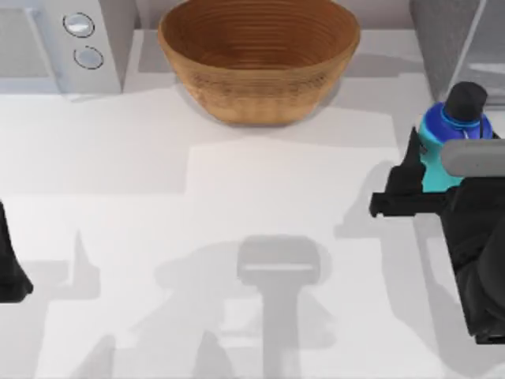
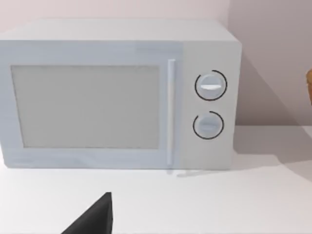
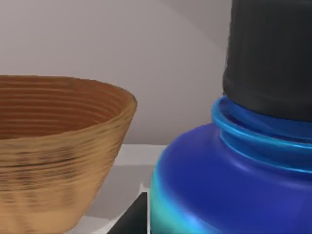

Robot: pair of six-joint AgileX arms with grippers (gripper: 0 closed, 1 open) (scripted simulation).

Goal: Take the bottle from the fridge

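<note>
Gripping the bottle (image 1: 455, 126) by its teal lower body in the right gripper (image 1: 426, 175), one finger (image 1: 411, 162) pressing its side and the other hidden. Keeping it upright by the table's (image 1: 237, 237) right edge, just in front of the fridge (image 1: 446, 39). Resting the left gripper (image 1: 9, 272) at the left edge, facing the microwave (image 2: 122, 92). Finding no readable label anywhere.
</note>
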